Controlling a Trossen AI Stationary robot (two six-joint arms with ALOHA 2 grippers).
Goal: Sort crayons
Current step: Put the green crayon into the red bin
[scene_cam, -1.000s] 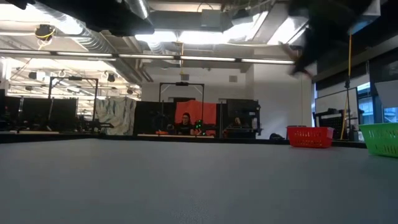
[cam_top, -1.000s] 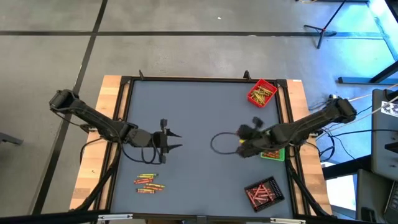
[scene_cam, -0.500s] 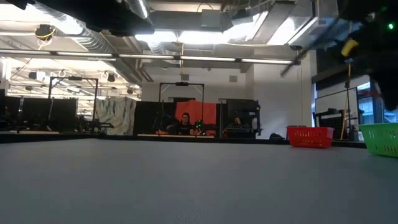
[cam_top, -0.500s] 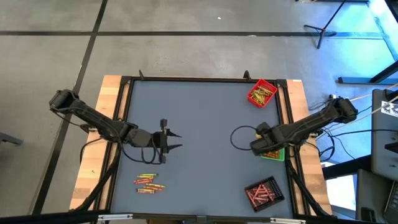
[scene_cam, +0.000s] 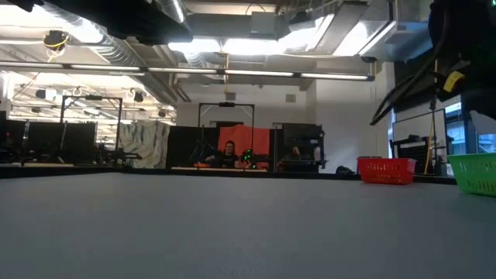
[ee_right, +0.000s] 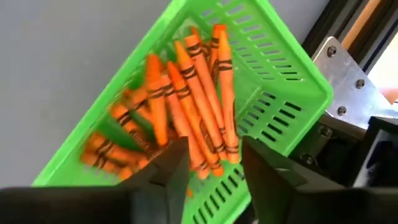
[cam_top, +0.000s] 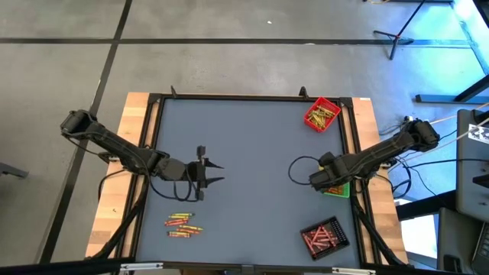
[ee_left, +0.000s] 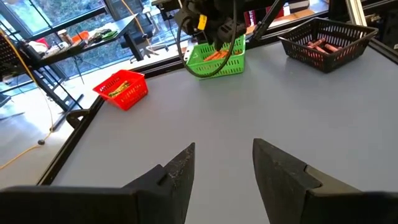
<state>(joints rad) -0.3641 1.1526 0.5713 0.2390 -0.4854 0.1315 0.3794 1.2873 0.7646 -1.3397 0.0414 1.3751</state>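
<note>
Right end effector above green tray, jaws parted, apparently empty | orange crayons inside; loose crayons on worktop | light, stiff, rollable: pinch mid-shaft | left end effector open, idle

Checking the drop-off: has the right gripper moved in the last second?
Yes. In the high view the right gripper has travelled toward the table's right edge and is now over the green tray of orange crayons, fingers parted.
</note>
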